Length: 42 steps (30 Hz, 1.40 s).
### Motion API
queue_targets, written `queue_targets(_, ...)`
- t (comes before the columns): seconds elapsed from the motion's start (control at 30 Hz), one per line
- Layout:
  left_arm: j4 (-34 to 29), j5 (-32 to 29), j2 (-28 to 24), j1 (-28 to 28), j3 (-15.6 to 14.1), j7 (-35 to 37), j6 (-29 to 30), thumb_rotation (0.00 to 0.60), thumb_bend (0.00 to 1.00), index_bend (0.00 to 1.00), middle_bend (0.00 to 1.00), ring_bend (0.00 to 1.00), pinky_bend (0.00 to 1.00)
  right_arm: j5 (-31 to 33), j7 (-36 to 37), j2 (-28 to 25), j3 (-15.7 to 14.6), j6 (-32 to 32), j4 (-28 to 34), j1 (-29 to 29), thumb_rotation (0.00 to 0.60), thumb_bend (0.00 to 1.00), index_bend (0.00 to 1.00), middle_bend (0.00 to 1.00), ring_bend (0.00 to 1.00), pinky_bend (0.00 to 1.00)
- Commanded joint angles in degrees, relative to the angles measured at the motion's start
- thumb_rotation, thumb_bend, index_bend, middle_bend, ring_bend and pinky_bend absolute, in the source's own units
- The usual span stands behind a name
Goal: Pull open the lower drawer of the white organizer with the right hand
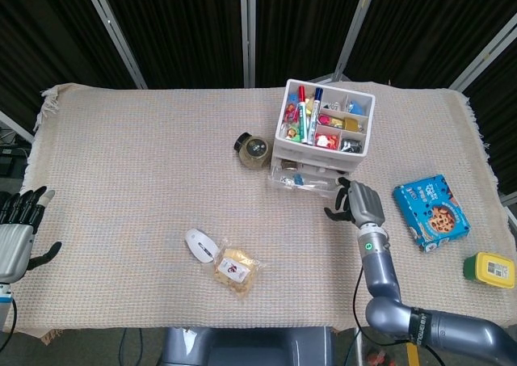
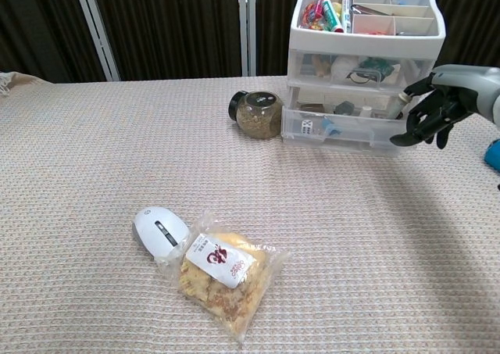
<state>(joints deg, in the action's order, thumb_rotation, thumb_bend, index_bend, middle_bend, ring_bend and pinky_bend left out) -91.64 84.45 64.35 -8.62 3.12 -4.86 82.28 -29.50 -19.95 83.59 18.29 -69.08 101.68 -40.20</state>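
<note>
Right hand point(image 1: 359, 202) point(image 2: 431, 113) is curled at the front corner of the lower drawer point(image 1: 303, 177) point(image 2: 337, 127), which is drawn out from the organizer point(image 1: 326, 128) point(image 2: 366, 57); a firm grip cannot be told.

Right hand point(image 1: 359, 201) fingers point(image 2: 422, 122) curled inward; left hand point(image 1: 16, 237) upright, fingers spread.

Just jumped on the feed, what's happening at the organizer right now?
The right hand has its fingers curled at the right front corner of the white organizer, on a drawer that now sticks out from the stack, partly open. It looks like the middle drawer rather than the lowest one. The left hand rests open at the table's left edge, holding nothing.
</note>
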Motion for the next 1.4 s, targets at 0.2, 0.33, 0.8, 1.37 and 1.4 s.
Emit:
queue_targets(0.2,0.0,0.0,0.0,0.0,0.0,0.0,0.0,0.600,0.29,0.00,0.00,0.00,0.00,-0.2,-0.6,-2.4,-1.4,0.4,3.3,1.8,0.600,0.20,0.45,0.60,0.62,0.61)
queue_targets(0.33,0.0,0.0,0.0,0.0,0.0,0.0,0.0,0.600,0.29,0.00,0.00,0.00,0.00,-0.9,-0.7,-3.4,-2.1,0.3,4.6,2.5,0.600,0.20,0.46,0.60,0.62,0.61)
queue_targets(0.8,0.0,0.0,0.0,0.0,0.0,0.0,0.0,0.600,0.29,0.00,0.00,0.00,0.00,-5.3,-0.6,-5.0,-4.4,-2.0,8.7,5.1,0.600,0.20,0.46,0.60,0.62,0.61)
queue_targets(1.37,0.0,0.0,0.0,0.0,0.0,0.0,0.0,0.600,0.29,0.00,0.00,0.00,0.00,-14.3,2.7,-5.9,-3.1,-5.7,11.9,7.5,0.600,0.15,0.35,0.59,0.61,0.61)
queue_targets(1.4,0.0,0.0,0.0,0.0,0.0,0.0,0.0,0.600,0.29,0.00,0.00,0.00,0.00,-15.1,2.5,-6.3,-2.7,-6.0,12.1,7.4,0.600,0.14,0.35,0.60,0.62,0.61)
